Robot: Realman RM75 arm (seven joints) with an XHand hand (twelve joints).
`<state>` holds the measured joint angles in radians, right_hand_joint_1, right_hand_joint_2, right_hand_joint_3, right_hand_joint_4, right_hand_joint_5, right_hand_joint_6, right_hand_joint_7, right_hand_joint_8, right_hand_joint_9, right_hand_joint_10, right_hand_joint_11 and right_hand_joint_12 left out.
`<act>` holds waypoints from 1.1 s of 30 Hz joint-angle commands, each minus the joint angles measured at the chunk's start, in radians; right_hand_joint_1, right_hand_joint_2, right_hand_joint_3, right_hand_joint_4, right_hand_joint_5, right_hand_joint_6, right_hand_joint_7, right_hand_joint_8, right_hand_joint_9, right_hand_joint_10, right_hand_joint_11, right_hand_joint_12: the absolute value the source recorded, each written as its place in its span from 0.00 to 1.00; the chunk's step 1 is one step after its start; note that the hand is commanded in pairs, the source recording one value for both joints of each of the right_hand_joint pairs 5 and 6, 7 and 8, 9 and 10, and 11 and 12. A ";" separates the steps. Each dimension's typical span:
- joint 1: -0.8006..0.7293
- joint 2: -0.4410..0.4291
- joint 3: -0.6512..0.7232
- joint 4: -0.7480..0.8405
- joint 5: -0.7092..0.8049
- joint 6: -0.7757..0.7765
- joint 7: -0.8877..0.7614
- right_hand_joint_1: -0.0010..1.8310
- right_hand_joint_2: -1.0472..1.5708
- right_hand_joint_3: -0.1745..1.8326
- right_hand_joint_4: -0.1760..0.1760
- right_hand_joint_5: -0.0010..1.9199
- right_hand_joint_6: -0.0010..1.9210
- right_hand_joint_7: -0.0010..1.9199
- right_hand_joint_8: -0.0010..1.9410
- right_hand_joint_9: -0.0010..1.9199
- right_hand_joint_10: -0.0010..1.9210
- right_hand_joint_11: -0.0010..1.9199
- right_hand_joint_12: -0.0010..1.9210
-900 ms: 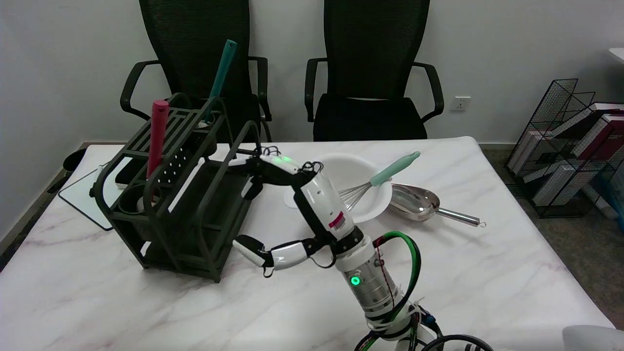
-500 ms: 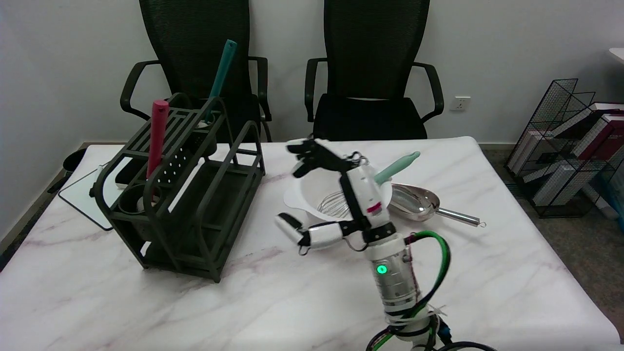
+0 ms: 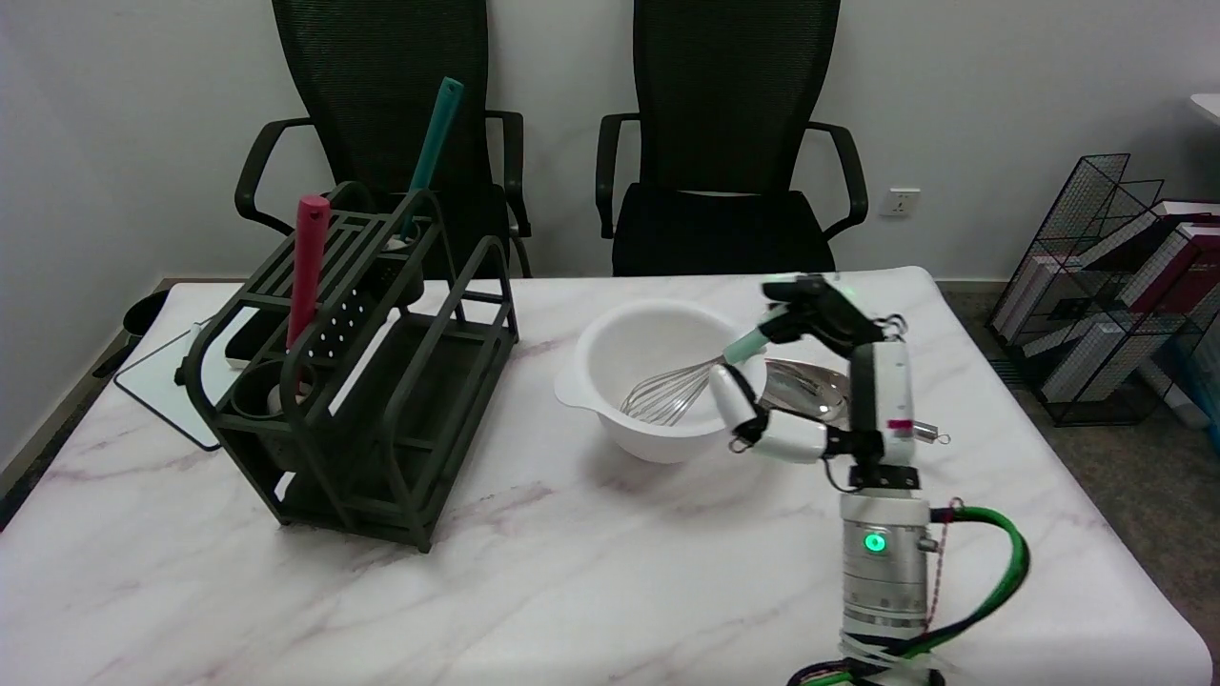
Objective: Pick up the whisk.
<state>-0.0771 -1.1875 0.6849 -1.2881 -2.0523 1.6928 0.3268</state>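
The whisk leans in the white bowl at mid-table, its wire head down inside and its mint-green handle sticking out over the right rim. My right hand is at the bowl's right side, over the handle's outer end. Its fingers arch above the handle and hide the tip. The thumb points up just below the handle, near the bowl's rim. The fingers are spread and I see no grip on the handle.
A metal scoop lies right of the bowl, partly behind my hand. A dark green rack stands at the left with a red-handled tool and a teal-handled tool. A wire book basket stands off the table's right.
My right arm has swung from the rack, across the front of the bowl, to the bowl's right side at the whisk handle. The whisk and bowl have not moved.
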 commanded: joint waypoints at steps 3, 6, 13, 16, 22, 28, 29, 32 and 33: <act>-0.061 0.075 0.057 0.076 0.449 0.060 0.200 0.56 0.52 0.58 0.50 0.38 0.38 0.51 0.50 0.40 0.40 0.48 0.48; -0.041 0.083 0.076 0.096 0.509 -0.054 0.360 0.54 0.51 0.61 0.50 0.38 0.38 0.42 0.42 0.38 0.38 0.45 0.45; 0.019 0.105 0.161 0.187 0.543 -0.331 0.772 0.50 0.51 0.58 0.50 0.32 0.32 0.35 0.35 0.33 0.33 0.38 0.38; 0.064 0.120 0.154 0.244 0.539 -0.405 0.941 0.50 0.50 0.59 0.50 0.30 0.30 0.35 0.34 0.32 0.32 0.37 0.37; 0.177 0.144 0.102 0.304 0.539 -0.482 1.099 0.50 0.52 0.56 0.50 0.27 0.27 0.34 0.34 0.32 0.32 0.37 0.36; 0.250 0.156 0.104 0.369 0.553 -0.516 1.211 0.50 0.54 0.52 0.50 0.26 0.26 0.34 0.34 0.32 0.32 0.36 0.36; 0.256 0.158 0.112 0.376 0.541 -0.509 1.236 0.50 0.54 0.52 0.50 0.26 0.26 0.34 0.34 0.32 0.32 0.36 0.36; 0.267 0.161 0.121 0.412 0.550 -0.509 1.301 0.50 0.54 0.52 0.50 0.25 0.25 0.34 0.33 0.32 0.32 0.35 0.35; 0.266 0.161 0.127 0.429 0.550 -0.507 1.321 0.50 0.54 0.53 0.50 0.25 0.24 0.33 0.33 0.31 0.31 0.34 0.34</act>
<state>0.0266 -1.0748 0.7853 -1.0622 -1.5706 1.3603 1.1821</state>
